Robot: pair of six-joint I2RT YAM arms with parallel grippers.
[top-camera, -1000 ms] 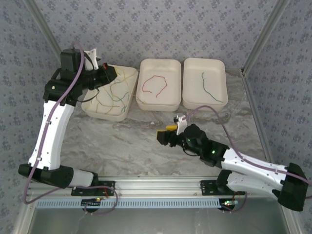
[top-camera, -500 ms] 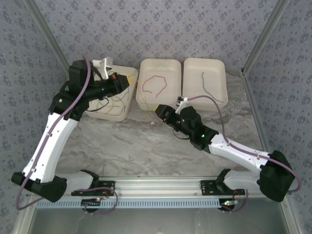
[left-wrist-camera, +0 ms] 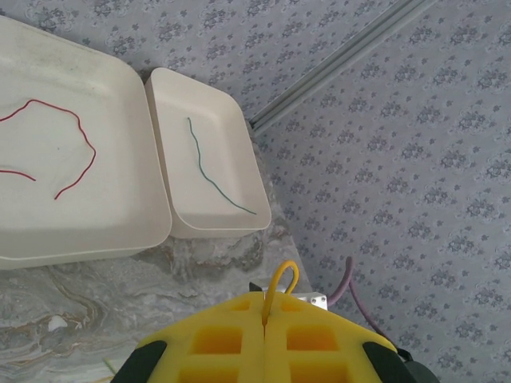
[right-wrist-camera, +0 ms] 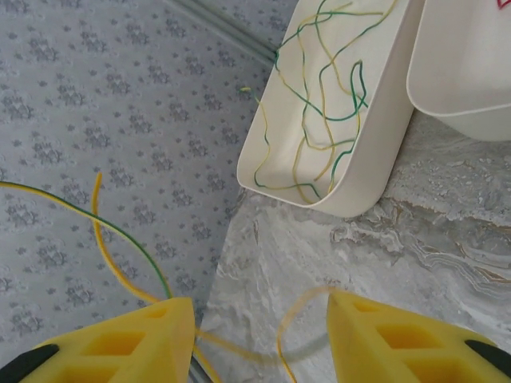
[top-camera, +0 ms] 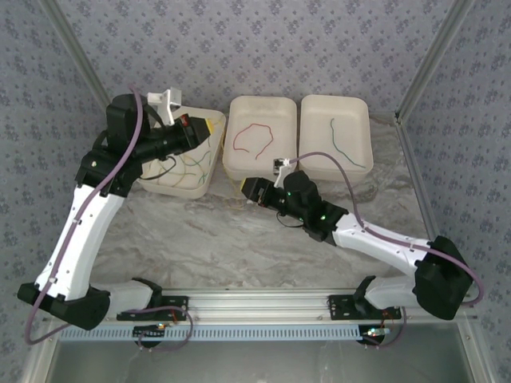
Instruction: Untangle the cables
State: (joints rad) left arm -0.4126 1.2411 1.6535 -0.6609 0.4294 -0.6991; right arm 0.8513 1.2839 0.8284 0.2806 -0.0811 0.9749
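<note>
A tangle of green and yellow cables (right-wrist-camera: 319,120) lies in the left white tray (top-camera: 152,177). My left gripper (left-wrist-camera: 265,299) hovers over that tray's right end, shut on a yellow cable whose loop (left-wrist-camera: 288,263) sticks out above the jaws. My right gripper (right-wrist-camera: 259,307) is well above the table in front of the left and middle trays, open, with a blurred yellow strand (right-wrist-camera: 304,297) crossing the gap. A green strand (right-wrist-camera: 104,223) and a yellow one run past its left finger. One red cable (top-camera: 254,137) lies alone in the middle tray and one green cable (top-camera: 343,144) in the right tray.
Three white trays stand in a row at the back: the left one (right-wrist-camera: 359,191), the middle one (left-wrist-camera: 120,239) and the right one (left-wrist-camera: 239,171). Patterned walls enclose the marbled table (top-camera: 200,239). Purplish arm cables (top-camera: 375,231) trail along both arms.
My right gripper has swung from the table's middle up and left towards the left tray. My left gripper has shifted right over the tray's right end, staying shut.
</note>
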